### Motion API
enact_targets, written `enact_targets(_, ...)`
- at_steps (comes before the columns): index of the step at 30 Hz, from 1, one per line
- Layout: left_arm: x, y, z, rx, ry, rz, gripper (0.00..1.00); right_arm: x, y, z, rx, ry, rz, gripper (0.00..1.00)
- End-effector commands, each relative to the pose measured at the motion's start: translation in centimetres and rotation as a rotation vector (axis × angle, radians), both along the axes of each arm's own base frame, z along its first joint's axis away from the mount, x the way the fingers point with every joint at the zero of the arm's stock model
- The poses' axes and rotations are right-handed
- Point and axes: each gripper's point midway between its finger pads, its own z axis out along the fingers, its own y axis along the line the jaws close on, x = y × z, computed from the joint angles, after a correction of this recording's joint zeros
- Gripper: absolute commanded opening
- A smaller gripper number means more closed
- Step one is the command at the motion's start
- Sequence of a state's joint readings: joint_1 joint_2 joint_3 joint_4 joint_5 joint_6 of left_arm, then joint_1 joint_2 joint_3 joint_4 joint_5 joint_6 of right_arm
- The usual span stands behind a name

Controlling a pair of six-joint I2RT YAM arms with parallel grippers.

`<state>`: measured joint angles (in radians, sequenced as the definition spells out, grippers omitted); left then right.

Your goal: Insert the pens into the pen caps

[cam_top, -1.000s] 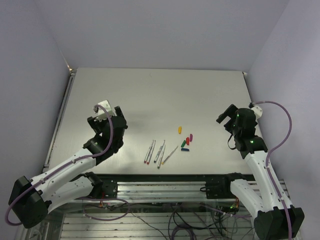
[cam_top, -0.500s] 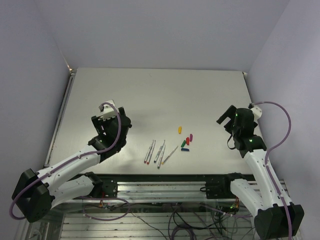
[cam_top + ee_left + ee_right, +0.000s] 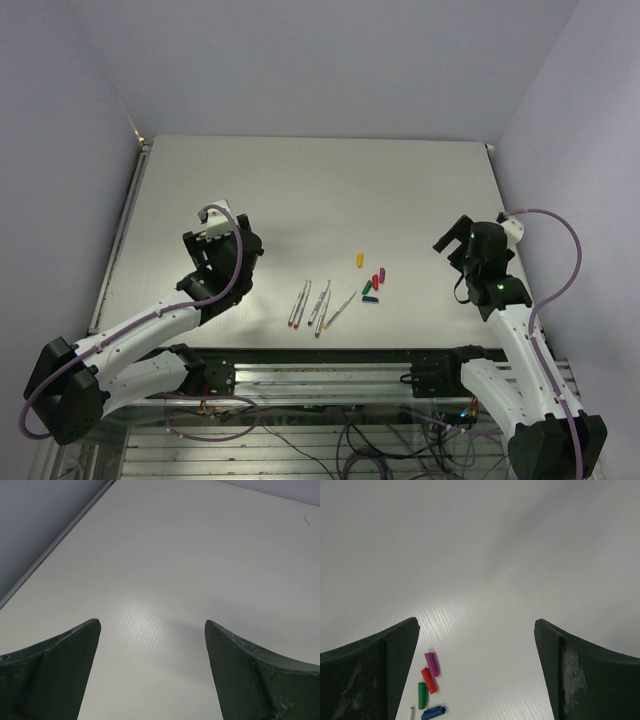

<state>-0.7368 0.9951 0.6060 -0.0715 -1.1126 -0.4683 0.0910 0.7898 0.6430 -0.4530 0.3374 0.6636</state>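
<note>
the surface [image 3: 320, 190] carries everything loose and nothing is capped, so i judge this the opening approach, with no pen or cap picked up yet. the left pincer [image 3: 152, 625] hangs spread wide over bare surface, holding and touching nothing. the right pincer [image 3: 477, 622] is just as wide and empty, with some caps low in its view. the pens [image 3: 318, 305] lie bunched near the front edge, mid-surface. the caps [image 3: 372, 282] sit just right of them, a yellow cap [image 3: 359, 260] slightly behind. next i need one pincer down on a pen, the other on a cap.

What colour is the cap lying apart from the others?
Yellow cap; best seen in the top view.
</note>
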Motion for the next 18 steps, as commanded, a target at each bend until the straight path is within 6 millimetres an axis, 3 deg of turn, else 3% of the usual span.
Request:
enact_targets(1,0.32,-0.42,0.76,-0.015,-0.021,-0.008,0.96,0.17,-0.22,0.23,-0.002,-0.028,-0.021,1.00)
enact_targets(18,0.69,-0.89,0.70,-0.011,-0.015,-0.021,0.96,0.21,-0.63,0.49,-0.038,-0.037,-0.016,1.00)
